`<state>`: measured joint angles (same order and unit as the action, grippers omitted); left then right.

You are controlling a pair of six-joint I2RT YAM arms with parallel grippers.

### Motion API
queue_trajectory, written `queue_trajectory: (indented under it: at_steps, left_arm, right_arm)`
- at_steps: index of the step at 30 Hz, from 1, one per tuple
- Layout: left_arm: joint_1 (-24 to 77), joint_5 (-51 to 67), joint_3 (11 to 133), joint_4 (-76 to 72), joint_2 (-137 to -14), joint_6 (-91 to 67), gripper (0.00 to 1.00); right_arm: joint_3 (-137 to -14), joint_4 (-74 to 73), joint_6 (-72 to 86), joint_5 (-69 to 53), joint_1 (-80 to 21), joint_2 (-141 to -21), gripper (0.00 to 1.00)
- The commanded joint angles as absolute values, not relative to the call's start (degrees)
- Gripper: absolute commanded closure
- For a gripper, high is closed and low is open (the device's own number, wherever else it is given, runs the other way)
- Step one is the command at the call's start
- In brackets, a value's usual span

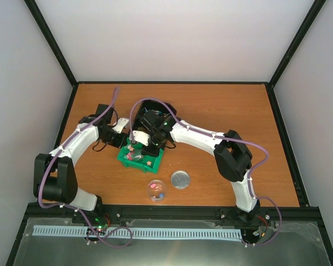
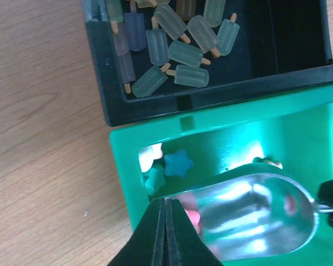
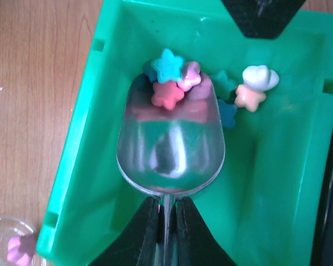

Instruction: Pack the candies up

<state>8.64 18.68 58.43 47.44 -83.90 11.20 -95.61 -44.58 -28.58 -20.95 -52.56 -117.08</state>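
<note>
1. wooden table (image 1: 222,116) inside a white-walled, black-framed enclosure; both arms are bent in over the green tray (image 3: 83,138) at mid-table.
2. left arm: elbow raised on the left side, forearm reaching inward. left gripper (image 2: 166,204) points down at the tray, fingers pressed together; can't tell if anything is pinched between them.
3. right arm: elbow out to the right, forearm reaching left to the tray. right gripper (image 3: 167,204) is clamped on the handle of a silver scoop (image 3: 172,144), whose bowl lies on the tray floor.
4. candies (image 3: 169,83): a small pile of stars sits at the scoop's open mouth, some on its lip, others loose just beside it on the tray floor.
5. left gripper tip is above the tray's edge, a little way from that mouth and a pink candy.
6. a few more candies sit in the clear cup (image 1: 156,190) near the tray, with the silver lid (image 1: 180,179) just beside the cup.
7. black tray (image 2: 299,55) touches the green tray's far side.
</note>
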Motion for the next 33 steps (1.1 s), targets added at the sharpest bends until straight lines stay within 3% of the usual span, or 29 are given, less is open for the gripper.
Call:
queue_trajectory:
  at_steps: [1, 14, 33]
  left_arm:
    - [9.18, 20.68, 58.58, 47.68, -84.15, 10.52, 0.99]
    - [9.15, 19.52, 58.71, 48.08, -84.19, 10.63, 0.99]
    - [9.14, 18.72, 59.18, 48.43, -84.11, 10.55, 0.99]
  right_arm:
    - [-90.35, -40.49, -25.43, -20.52, -53.44, -118.87, 0.97]
    - [-62.14, 0.80, -17.21, -26.52, -52.37, -102.51, 0.97]
    - [-46.45, 28.00, -9.19, -34.62, -45.21, -99.22, 0.97]
